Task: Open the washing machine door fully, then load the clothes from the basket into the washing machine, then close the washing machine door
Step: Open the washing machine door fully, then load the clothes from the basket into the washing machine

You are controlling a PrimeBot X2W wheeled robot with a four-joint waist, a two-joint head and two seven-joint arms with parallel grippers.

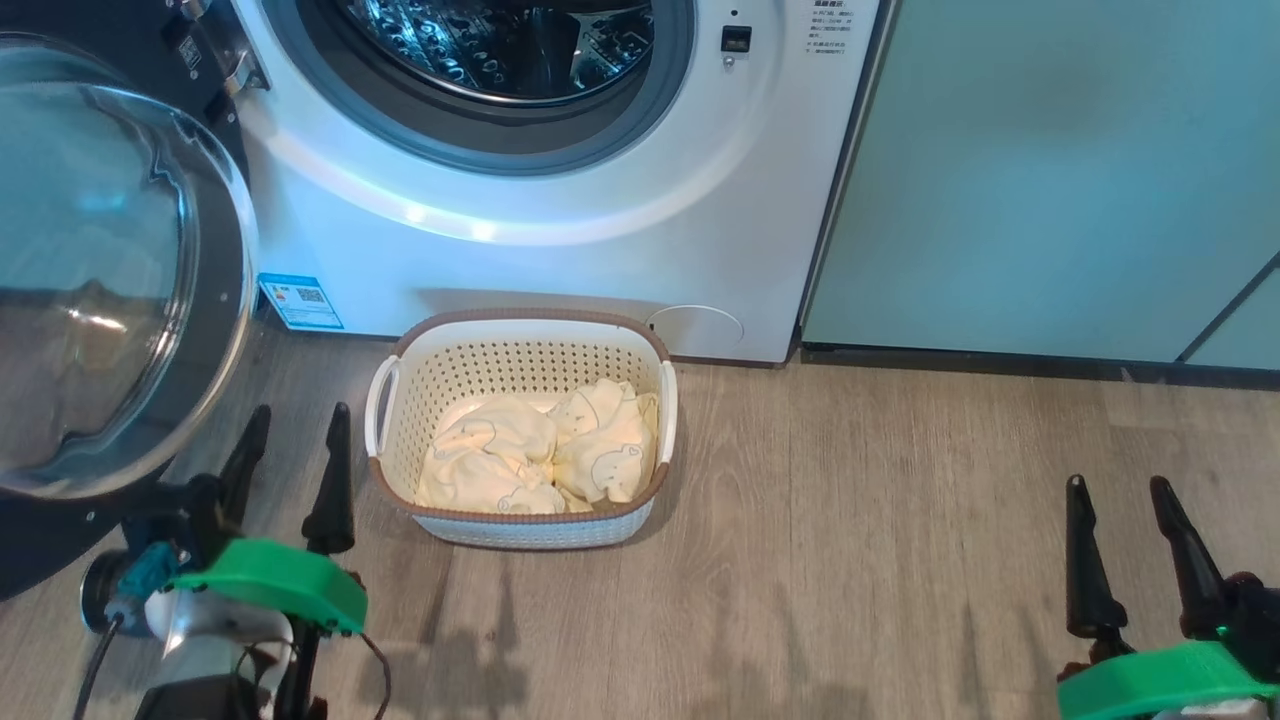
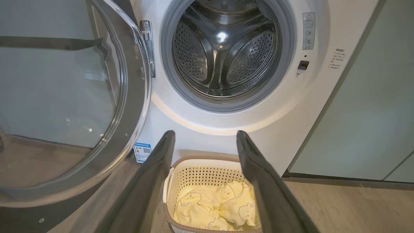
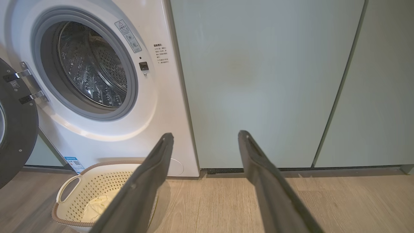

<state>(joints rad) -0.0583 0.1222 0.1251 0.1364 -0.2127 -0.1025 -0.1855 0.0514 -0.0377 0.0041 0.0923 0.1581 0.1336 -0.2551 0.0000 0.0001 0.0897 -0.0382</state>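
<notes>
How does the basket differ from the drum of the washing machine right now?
The basket is cream plastic; the drum is shiny steel. The basket holds the pale yellow clothes; the drum looks empty. The basket opens upward on the floor; the drum opens forward in the washing machine. Both have perforated walls.

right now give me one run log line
door open | drum empty | clothes in basket | left pincer open, empty | right pincer open, empty

The clothes [image 1: 540, 455] lie in the basket [image 1: 520, 322] before the washing machine [image 1: 600, 270].
</notes>
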